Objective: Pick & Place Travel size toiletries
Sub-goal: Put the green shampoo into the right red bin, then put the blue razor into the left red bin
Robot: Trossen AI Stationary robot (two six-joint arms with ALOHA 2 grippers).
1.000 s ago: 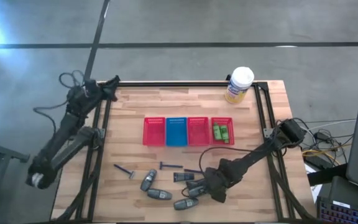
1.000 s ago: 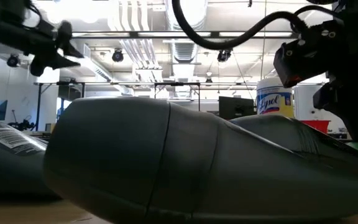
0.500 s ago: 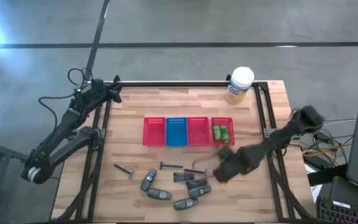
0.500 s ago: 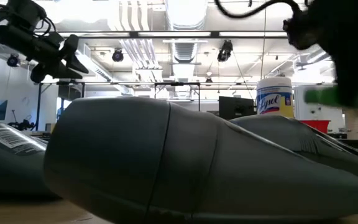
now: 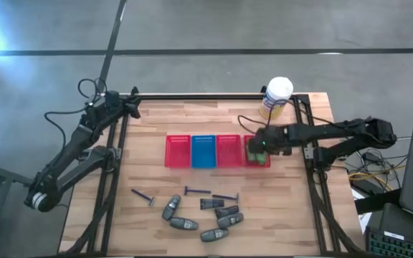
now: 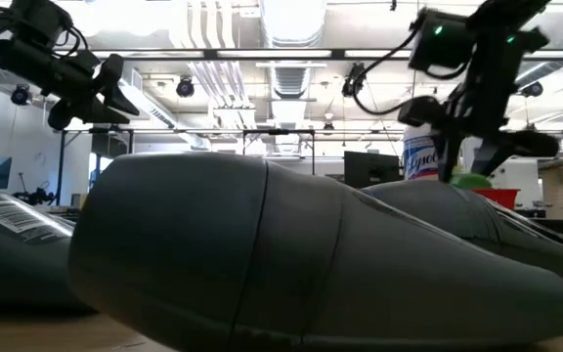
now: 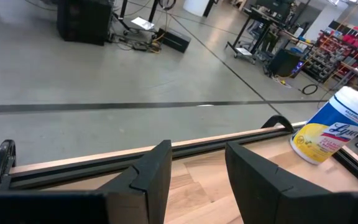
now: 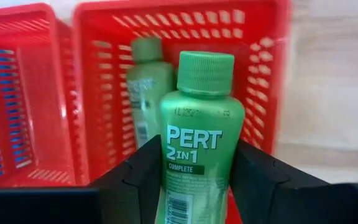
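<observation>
Since a second ago the right arm has swung up from the cluster of grey bottles near the table's front edge to the far-right red basket [image 5: 266, 138], and its right claw [image 5: 259, 146] now hangs over that basket. Between its two dark, blocky fingers [image 8: 140, 169] it grips a green bottle [image 8: 197, 137]: smooth plastic, rounded shoulders, ribbed screw cap, a white "PERT 2 IN 1" label. The bottle lies roughly level in the grip, cap pointing toward the basket's far wall. Below it, another green bottle [image 8: 143, 93] of the same kind lies inside the basket, whose walls are a stiff red plastic mesh.

Beside that basket stand three more in a row: red [image 5: 227, 151], blue [image 5: 203, 151], red [image 5: 178, 150], all of the same mesh. Behind them, at the table's back edge, is a white-and-yellow canister [image 5: 275, 97].

Nearer the front of the wooden table [image 5: 156, 122], its planks pale and jointed, the rest lies loose: oval grey bottles [image 5: 181, 223], a small dark bottle [image 5: 211, 204], and thin razors [image 5: 144, 195] with dark handles. In the low view one grey bottle [image 6: 262, 254] fills the foreground, matte and rounded.

Over the back-left corner the left claw [image 5: 132, 105] hangs clear of the table, narrowly parted and empty; that arm has dipped a little since a second ago.
</observation>
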